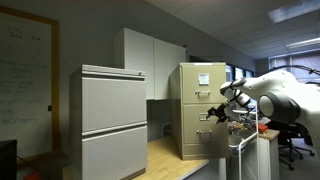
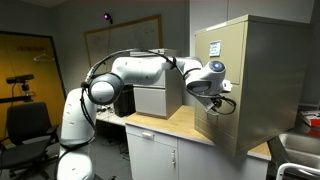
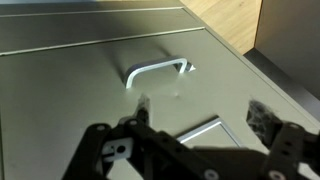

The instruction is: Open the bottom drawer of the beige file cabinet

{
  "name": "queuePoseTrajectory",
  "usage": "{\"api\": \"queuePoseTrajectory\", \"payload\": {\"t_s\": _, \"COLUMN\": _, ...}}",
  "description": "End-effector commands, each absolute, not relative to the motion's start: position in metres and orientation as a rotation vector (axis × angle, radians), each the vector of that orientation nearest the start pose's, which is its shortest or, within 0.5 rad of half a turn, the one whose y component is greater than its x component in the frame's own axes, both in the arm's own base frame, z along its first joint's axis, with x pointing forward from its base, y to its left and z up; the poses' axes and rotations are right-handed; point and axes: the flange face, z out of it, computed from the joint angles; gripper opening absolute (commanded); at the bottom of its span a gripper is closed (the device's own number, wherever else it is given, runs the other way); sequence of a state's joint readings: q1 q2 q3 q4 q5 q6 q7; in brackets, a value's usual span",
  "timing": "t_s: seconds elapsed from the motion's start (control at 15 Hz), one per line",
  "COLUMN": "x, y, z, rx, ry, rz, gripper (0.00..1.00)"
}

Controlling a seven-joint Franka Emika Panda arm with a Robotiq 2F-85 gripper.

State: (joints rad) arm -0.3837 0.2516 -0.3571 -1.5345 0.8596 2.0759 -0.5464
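Note:
The beige file cabinet stands on a wooden desk and shows in both exterior views, with a white paper sheet on its top front. The bottom drawer is shut, its front flush with the cabinet. My gripper hovers just in front of the cabinet front. In the wrist view the gripper is open and empty, its two fingers either side of a small metal label frame. A silvery pull handle lies a short way beyond the fingertips, untouched.
A wider pale grey two-panel cabinet stands apart from the beige one. The wooden desk top runs in front of the cabinet. An office chair and a whiteboard are behind the arm.

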Motion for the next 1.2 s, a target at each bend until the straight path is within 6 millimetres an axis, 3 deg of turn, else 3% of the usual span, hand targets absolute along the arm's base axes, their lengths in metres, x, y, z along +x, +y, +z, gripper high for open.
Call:
{"api": "queuePoseTrajectory", "payload": {"t_s": 0.0, "x": 0.556, "y": -0.419, "z": 0.55, "rx": -2.464, "ry": 0.596, "rz": -0.875, "gripper": 1.0}}
{"api": "queuePoseTrajectory", "payload": {"t_s": 0.27, "x": 0.559, "y": -0.43, "z": 0.505, "rx": -2.413, "ry": 0.652, "rz": -0.788, "gripper": 1.0}}
{"api": "queuePoseTrajectory", "payload": {"t_s": 0.53, "x": 0.549, "y": -0.453, "z": 0.469, "rx": -2.236, "ry": 0.834, "rz": -0.749, "gripper": 1.0}}
{"api": "queuePoseTrajectory", "payload": {"t_s": 0.87, "x": 0.541, "y": -0.477, "z": 0.437, "rx": -1.992, "ry": 1.035, "rz": -0.718, "gripper": 1.0}}
{"api": "queuePoseTrajectory", "payload": {"t_s": 1.13, "x": 0.558, "y": -0.472, "z": 0.429, "rx": -1.91, "ry": 1.05, "rz": -0.692, "gripper": 1.0}}
